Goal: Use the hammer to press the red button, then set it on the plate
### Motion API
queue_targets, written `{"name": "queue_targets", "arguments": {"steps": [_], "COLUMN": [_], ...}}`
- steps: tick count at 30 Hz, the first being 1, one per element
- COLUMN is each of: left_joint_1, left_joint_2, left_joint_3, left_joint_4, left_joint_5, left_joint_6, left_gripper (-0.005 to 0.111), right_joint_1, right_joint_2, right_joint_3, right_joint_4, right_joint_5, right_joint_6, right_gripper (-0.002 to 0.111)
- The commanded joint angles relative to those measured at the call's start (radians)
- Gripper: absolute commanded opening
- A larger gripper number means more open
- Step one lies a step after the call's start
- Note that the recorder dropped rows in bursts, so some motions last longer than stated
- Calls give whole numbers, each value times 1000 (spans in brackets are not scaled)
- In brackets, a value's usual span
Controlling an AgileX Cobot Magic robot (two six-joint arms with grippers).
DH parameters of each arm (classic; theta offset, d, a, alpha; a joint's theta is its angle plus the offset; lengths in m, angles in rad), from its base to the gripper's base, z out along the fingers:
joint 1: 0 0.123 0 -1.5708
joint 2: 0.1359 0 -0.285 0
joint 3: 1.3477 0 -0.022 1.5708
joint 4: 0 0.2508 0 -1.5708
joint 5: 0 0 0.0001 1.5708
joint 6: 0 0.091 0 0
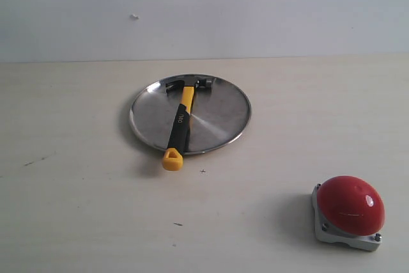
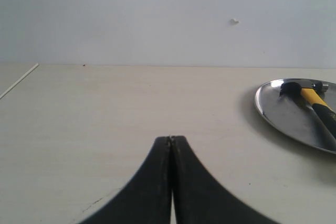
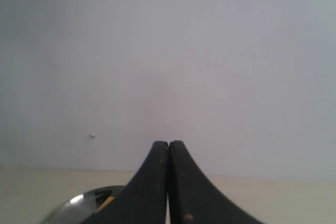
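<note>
hammer (image 1: 181,123) on plate (image 1: 220,116), apart from left tool (image 2: 171,139), right tool (image 3: 168,143)

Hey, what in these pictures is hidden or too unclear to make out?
- Left wrist view: the hammer handle and part of the plate are cut off by the picture's edge.
- Right wrist view: the right gripper covers most of the plate.
- Exterior view: the handle lettering is too small to read.
- The red button appears in neither wrist view.

Pale scuffed table (image 1: 83,222), white wall (image 1: 287,4) with small speck (image 1: 134,16)
</note>
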Motion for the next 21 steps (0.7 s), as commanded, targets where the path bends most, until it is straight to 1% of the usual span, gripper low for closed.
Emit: {"name": "queue_targets", "arguments": {"steps": [1,4,8,19,21], "left_joint_1": [3,3,3,3,3], "left_joint_2": [-6,-6,-6,-6,-6], "left_joint_3": [3,3,3,3,3], "left_joint_4": [-3,-3,-3,-3,-3], "left_joint_5": [0,0,0,0,0], "left_joint_6": [1,1,1,1,1], "left_gripper": [0,0,0,0,0], "right_joint_1": [-3,-3,-16,-16,-33], "right_joint_2": [-2,-2,-2,-28,-46], "right_joint_3": [6,47,155,317,354], "right_joint_4": [-40,-70,-80,-85,-85], "right_joint_5": [71,49,-28,-37,-69], "right_joint_6": [34,34,37,7,7], "right_gripper": [0,0,0,0,0]}}
